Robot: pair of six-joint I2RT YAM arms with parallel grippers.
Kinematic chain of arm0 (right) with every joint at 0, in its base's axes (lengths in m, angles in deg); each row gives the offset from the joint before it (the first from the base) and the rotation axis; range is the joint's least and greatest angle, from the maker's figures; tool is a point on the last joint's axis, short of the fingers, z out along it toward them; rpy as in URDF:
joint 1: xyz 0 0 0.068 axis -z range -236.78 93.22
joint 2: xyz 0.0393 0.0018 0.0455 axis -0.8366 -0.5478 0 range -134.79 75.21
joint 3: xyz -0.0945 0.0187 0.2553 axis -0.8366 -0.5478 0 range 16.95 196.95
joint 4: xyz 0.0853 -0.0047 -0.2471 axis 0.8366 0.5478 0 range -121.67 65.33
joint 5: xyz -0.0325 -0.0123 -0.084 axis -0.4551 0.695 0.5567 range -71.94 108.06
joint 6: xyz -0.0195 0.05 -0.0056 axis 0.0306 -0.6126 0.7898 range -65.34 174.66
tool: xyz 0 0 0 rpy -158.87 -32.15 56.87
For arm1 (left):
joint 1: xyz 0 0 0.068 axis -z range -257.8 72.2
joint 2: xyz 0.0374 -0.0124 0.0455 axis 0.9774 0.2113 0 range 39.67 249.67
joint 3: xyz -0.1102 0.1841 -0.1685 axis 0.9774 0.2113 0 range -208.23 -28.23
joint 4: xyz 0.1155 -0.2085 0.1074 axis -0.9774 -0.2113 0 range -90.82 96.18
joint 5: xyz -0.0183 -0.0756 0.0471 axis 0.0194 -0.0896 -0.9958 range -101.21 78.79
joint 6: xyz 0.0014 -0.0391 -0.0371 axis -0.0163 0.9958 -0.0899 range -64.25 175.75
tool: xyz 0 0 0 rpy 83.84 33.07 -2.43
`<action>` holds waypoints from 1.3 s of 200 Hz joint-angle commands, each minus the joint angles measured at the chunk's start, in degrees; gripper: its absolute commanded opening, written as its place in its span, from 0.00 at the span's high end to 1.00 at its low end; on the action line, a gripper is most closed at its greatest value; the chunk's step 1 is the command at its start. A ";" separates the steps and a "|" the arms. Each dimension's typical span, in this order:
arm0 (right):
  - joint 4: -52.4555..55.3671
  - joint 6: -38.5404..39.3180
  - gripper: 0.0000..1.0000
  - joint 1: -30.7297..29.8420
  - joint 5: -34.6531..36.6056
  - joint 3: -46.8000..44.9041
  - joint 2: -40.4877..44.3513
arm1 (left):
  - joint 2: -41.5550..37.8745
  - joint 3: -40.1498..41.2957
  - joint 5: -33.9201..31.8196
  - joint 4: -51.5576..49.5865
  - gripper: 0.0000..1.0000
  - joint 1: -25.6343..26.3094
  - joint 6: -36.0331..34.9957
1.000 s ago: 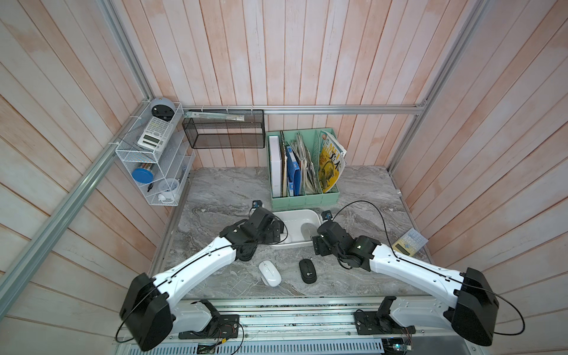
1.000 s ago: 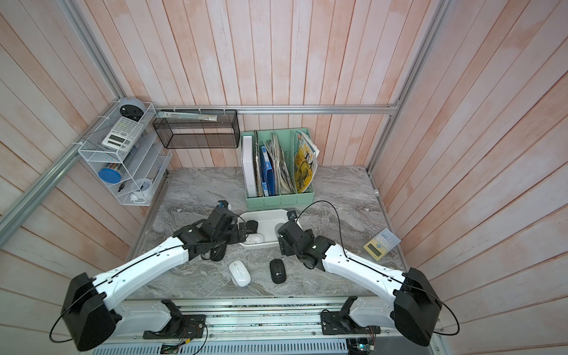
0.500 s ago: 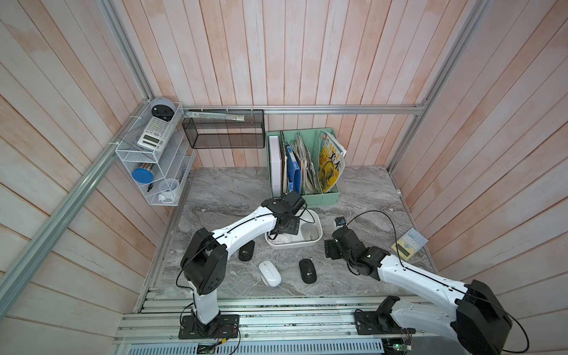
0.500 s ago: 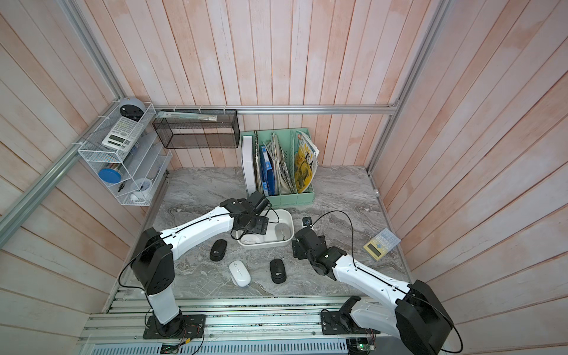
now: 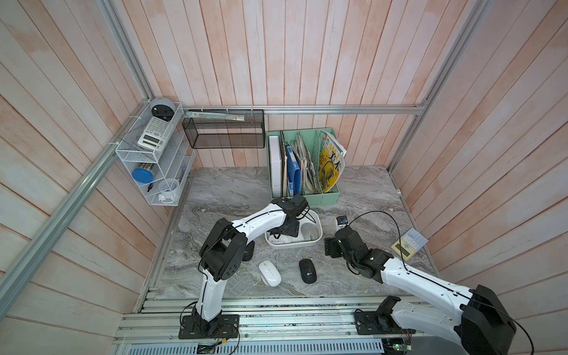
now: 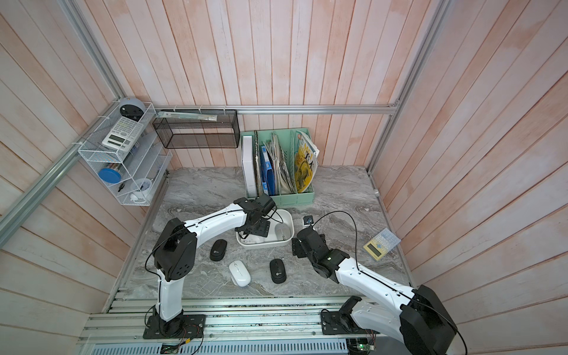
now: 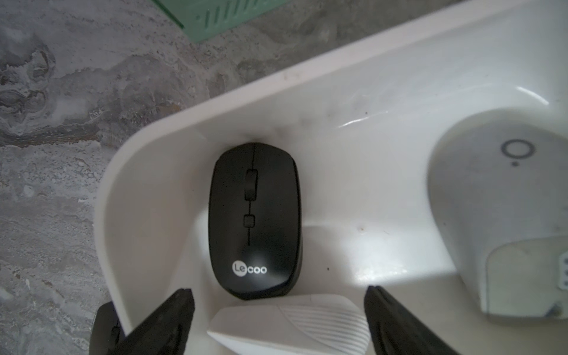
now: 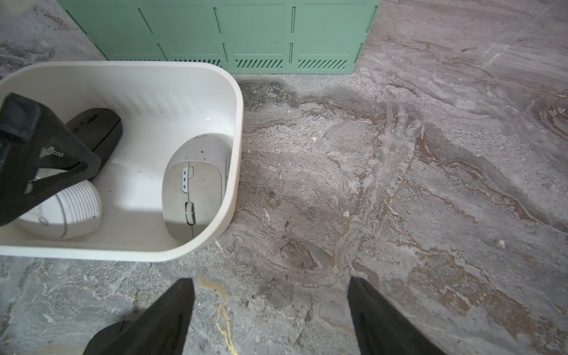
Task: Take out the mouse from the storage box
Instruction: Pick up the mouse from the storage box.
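Since a second ago the left gripper (image 7: 278, 293) has swung over the box (image 5: 292, 245), and the right gripper (image 8: 270, 280) has backed off onto bare marble. Inside, a matte black mouse (image 7: 254, 221) noses into a rounded corner, a ribbed white mouse (image 7: 292, 322) lies just beside it, and a speckled grey mouse (image 8: 196, 184) lies along the opposite wall. Left jaws are spread wide above the black and white mice, pinching nothing; right jaws are spread too, empty. This smooth white tub sits on the veined grey table (image 8: 399, 153), near the slotted mint organizer (image 8: 233, 30).

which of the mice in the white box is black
The Lecoo-marked mouse in a corner of the storage box; the ribbed mouse is white, the big mouse grey.
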 commanded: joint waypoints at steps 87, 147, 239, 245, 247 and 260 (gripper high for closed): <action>-1.23 -0.38 0.15 0.48 -0.42 -0.59 -0.03 | 6.81 -2.14 2.88 4.74 0.14 -2.37 1.36; -1.19 -0.72 0.15 0.42 -0.65 -0.48 -0.44 | 8.91 -4.40 5.61 5.38 0.23 -1.23 1.88; -1.32 -1.01 0.15 0.47 -0.23 -0.64 -0.47 | 12.02 -5.68 6.20 6.01 0.32 -1.09 3.68; -1.41 -1.09 0.15 0.43 -0.25 -0.57 -0.45 | 11.97 -5.79 6.11 5.99 0.34 -1.07 3.75; -1.46 -1.10 0.15 0.41 -0.30 -0.68 -0.51 | 11.89 -5.87 6.08 5.99 0.35 -1.12 3.79; -1.64 -1.23 0.15 0.47 -0.38 -0.70 -0.53 | 11.41 -5.92 5.65 6.07 0.39 -1.15 3.97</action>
